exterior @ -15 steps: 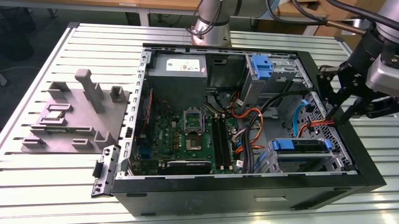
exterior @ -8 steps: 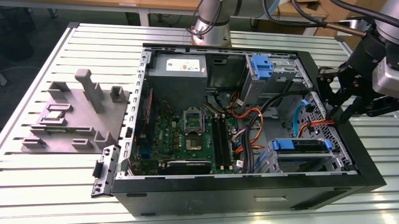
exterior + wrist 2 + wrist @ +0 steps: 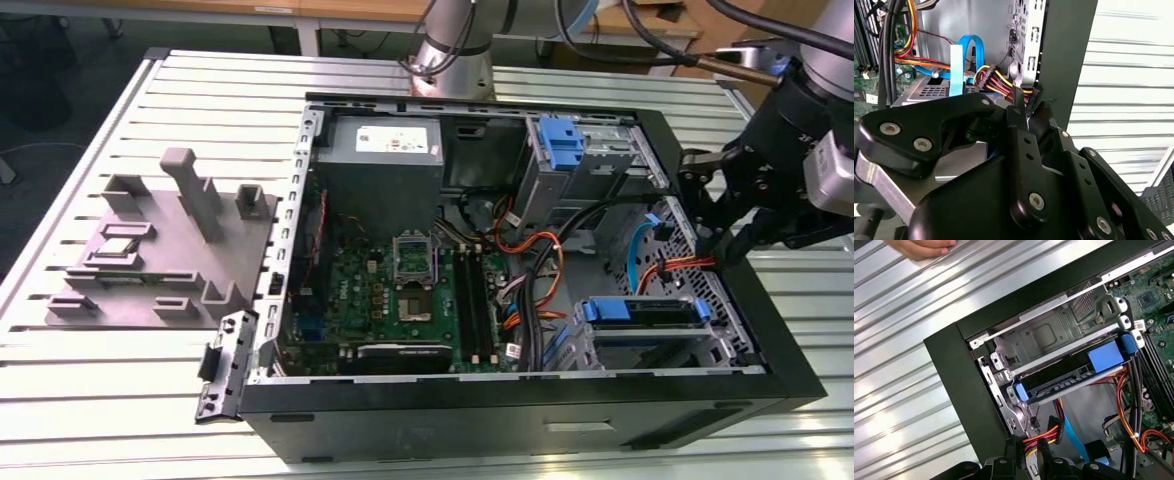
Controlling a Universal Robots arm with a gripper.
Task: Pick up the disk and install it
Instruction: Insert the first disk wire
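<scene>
Although the disk (image 3: 1074, 374) already sits in the computer case's (image 3: 787, 370) drive cage, the gripper (image 3: 1026, 107), fingers nearly together, has yet to pinch the power connector (image 3: 1046, 432), so cabling remains.

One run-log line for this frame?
gripper: at case's right wall, by power cables | disk: in lower bay | holding: nothing visible

Even, bright overhead light falls on the ribbed metal counter (image 3: 120, 400) in the exterior view, which reflects softly. In the first wrist view, the counter's grooves flare into white glare patches. The open computer case (image 3: 747, 330) is shadowed inside. In the second wrist view, the end effector (image 3: 1026, 107) looms dark and soft-focused.
</scene>
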